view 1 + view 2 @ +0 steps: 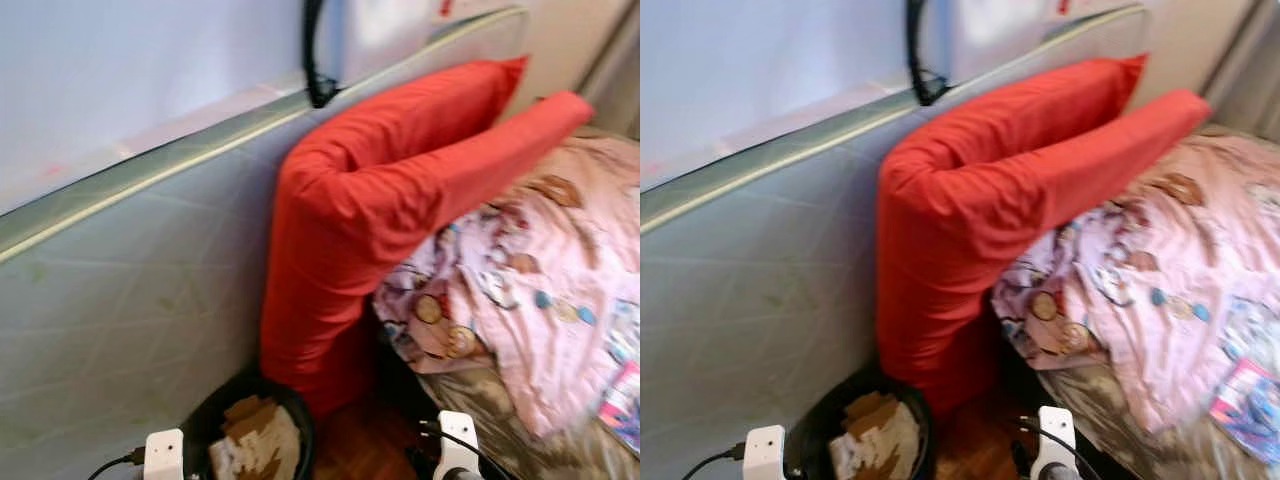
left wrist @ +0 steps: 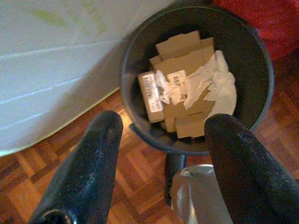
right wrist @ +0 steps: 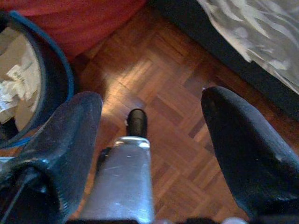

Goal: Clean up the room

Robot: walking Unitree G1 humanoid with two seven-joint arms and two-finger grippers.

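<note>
bin: a black round waste bin (image 2: pixel 196 79) stood on the parquet floor (image 3: pixel 159 93), beside the grey upright mattress (image 1: pixel 120 300) and just in front of the red cushion (image 1: pixel 390 190).
contents: torn cardboard (image 2: pixel 187 60), a small labelled box (image 2: pixel 150 91) and crumpled white paper (image 2: pixel 210 84) lay inside the bin.
left gripper: the left gripper (image 2: pixel 161 163) hung above the floor with its two black fingers spread wide and nothing between them; the bin sat just beyond the fingertips, its rim between the two in the left wrist view.
right gripper: the right gripper (image 3: pixel 149 140) was likewise spread and empty over bare parquet; the bin's rim lay off to one side of it, the dark edge of the bed (image 3: pixel 224 51) on the other.
bed: a pink patterned blanket (image 1: pixel 540 290) was rumpled over the bed, its corner touching the red cushion, which leaned folded against the mattress.
wall: a black cable (image 1: pixel 315 60) hung down the pale wall (image 1: pixel 130 70) to the mattress top.
</note>
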